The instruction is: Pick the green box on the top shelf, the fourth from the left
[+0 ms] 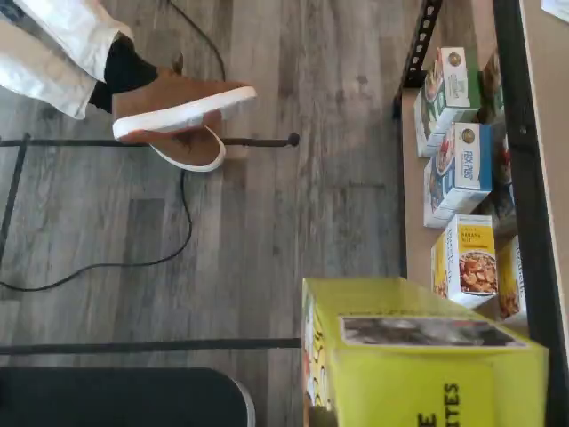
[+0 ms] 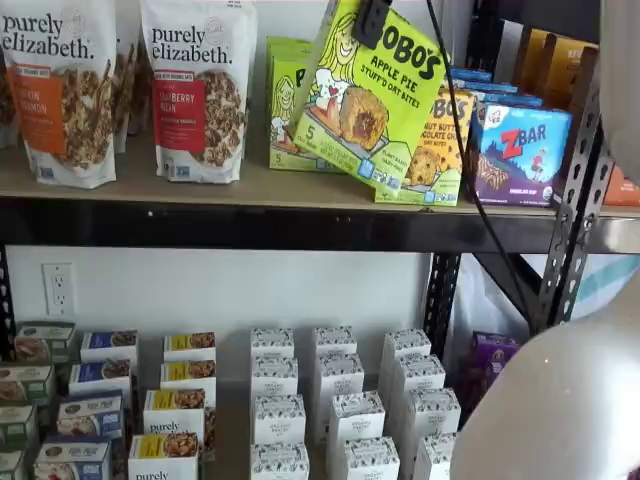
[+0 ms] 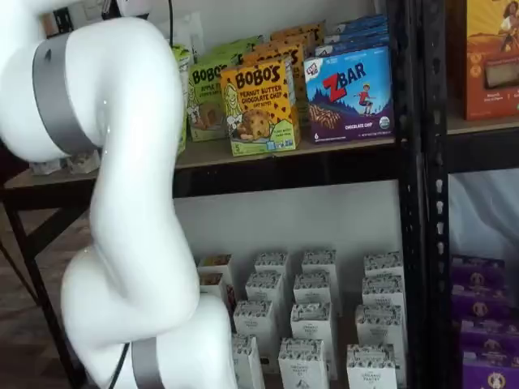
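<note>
With green box (image 2: pixel 375 100) tilted, clear of top shelf (image 2: pixel 250 225), hanging off gripper (image 2: pixel 370 20) at its top edge: jaws presumably clamped on it, can't tell. Long axis slanted; withdraw straight out.

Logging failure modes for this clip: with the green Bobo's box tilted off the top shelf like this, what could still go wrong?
1. The green box hangs tilted from a black finger at its upper edge only; such a small hold may slip or let it swing.
2. Its lower corner sits in front of the Peanut Butter Chocolate Chip box; pulling sideways could drag that box off the top shelf.
</note>
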